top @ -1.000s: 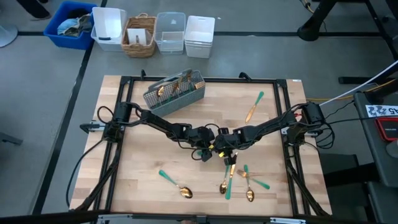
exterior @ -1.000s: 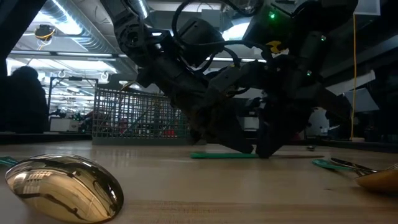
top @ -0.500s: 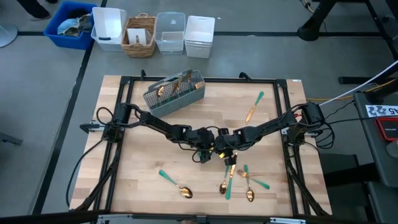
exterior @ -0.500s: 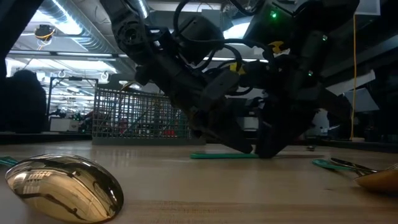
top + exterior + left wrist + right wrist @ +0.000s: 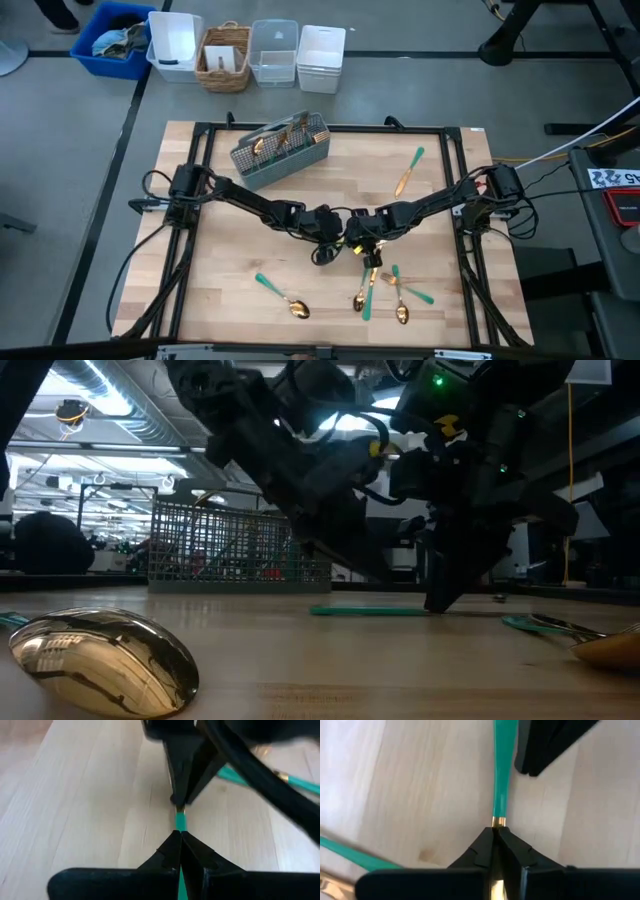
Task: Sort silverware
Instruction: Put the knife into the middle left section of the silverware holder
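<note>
One piece of silverware lies flat on the wooden table near its middle, its slim teal handle (image 5: 370, 610) pointing at my left gripper and its gold neck under my right gripper. My right gripper (image 5: 495, 834), just right of the table's centre (image 5: 362, 245), is shut on that neck. My left gripper (image 5: 180, 836) is shut and hangs just above the handle's (image 5: 180, 822) free end, with a gap under it in the low view. More silverware lies loose on the table: a spoon (image 5: 288, 300), a cluster (image 5: 382, 290) and one piece (image 5: 408, 172). My right gripper pinches the piece's gold neck (image 5: 498, 822) between its two fingers, right where the teal handle begins. The fingers come steeply from above, one on each side of the neck. The piece lies flat on the table, its handle (image 5: 501, 770) running toward my left gripper.
The grey mesh caddy (image 5: 280, 150) stands at the table's far left with gold pieces in it. A big spoon bowl (image 5: 100, 660) lies close to the low camera. Bins and a basket (image 5: 225, 55) stand on the floor beyond the far edge.
My left gripper has risen off the table at the handle's end and rolled a little, staying shut. The teal handle lies where it was. My right arm has kept its place.
</note>
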### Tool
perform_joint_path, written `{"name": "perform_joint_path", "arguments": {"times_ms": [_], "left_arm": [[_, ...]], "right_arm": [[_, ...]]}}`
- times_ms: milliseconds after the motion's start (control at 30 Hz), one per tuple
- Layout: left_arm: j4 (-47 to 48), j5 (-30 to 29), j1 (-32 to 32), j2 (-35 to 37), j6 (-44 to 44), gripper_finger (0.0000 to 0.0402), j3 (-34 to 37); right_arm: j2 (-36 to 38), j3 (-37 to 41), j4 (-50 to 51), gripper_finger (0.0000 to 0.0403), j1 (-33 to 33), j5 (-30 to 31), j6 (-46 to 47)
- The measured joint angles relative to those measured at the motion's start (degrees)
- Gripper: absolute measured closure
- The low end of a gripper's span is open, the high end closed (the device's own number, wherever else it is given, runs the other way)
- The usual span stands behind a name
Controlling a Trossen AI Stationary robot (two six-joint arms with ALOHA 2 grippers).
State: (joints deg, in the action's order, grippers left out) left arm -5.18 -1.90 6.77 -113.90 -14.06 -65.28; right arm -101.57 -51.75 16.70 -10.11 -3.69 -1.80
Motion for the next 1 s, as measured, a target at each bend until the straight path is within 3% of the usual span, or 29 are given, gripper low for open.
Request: {"name": "perform_joint_path", "arguments": {"times_ms": [400,767,1000], "left_arm": [[12.1,1.0,3.7,1.3,0.9,0.0393,0.0],[12.8,-3.1,6.1,1.3,5.7,0.0264,0.0],[13.7,-7.1,7.0,1.3,11.9,0.024,0.0]], "right_arm": [[-0.1,0.0,-0.5,0.035,0.0,0.9,2.0],[-0.1,0.0,-0.3,0.0345,0.0,1.0,2.0],[-0.1,0.0,-0.3,0.0345,0.0,1.0,2.0]]}}
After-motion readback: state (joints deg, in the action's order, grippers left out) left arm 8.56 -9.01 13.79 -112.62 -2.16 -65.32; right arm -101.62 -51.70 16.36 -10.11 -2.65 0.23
